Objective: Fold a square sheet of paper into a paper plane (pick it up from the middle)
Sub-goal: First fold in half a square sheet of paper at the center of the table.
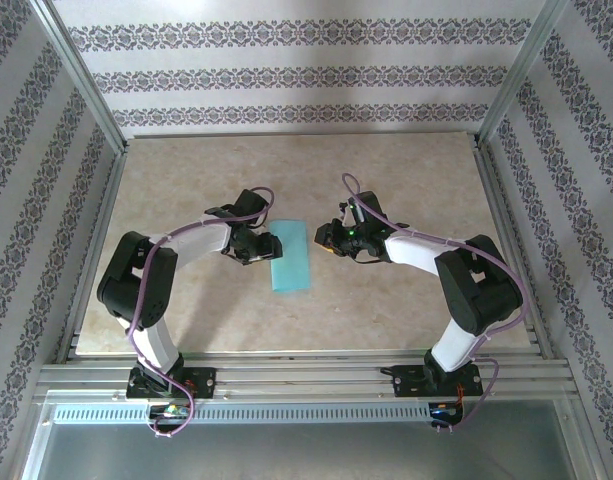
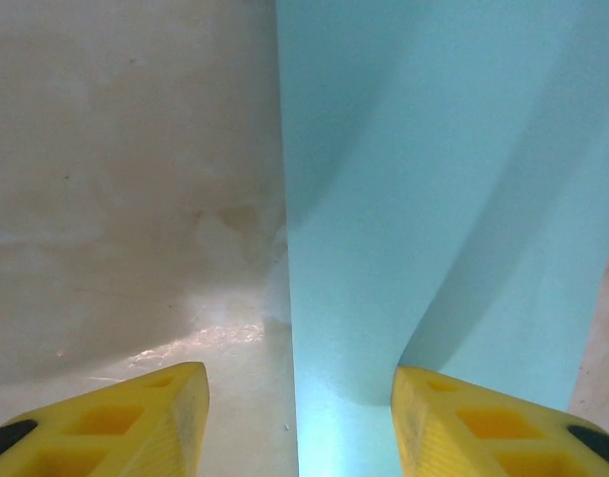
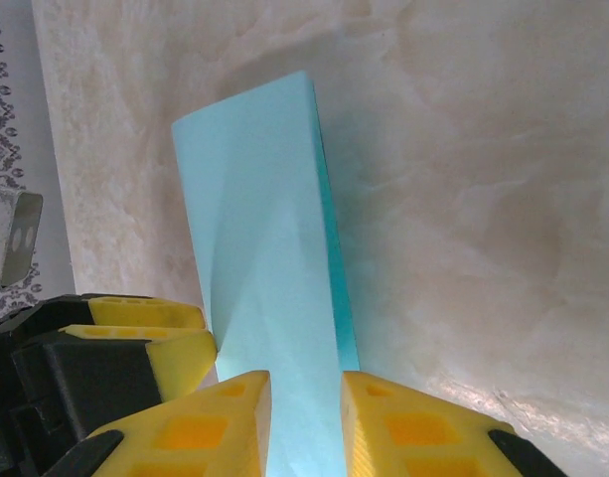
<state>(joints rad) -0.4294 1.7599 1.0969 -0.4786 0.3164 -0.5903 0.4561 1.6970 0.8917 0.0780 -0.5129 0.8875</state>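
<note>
Folded paper (image 1: 291,257), a long turquoise rectangle, lies flat mid-worktop (image 1: 186,180) between the two hands. Left hand (image 1: 267,248) is moderately wide, its fingers (image 2: 135,422) straddling one paper edge. Right hand (image 1: 329,240) is parted narrowly, with paper seen through the gap; contact cannot be told.

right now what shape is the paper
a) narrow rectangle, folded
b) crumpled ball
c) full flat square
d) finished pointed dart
a: the paper lies flat on the table as a rectangle clearly longer than wide, and the right wrist view shows a doubled edge along one long side.
</note>
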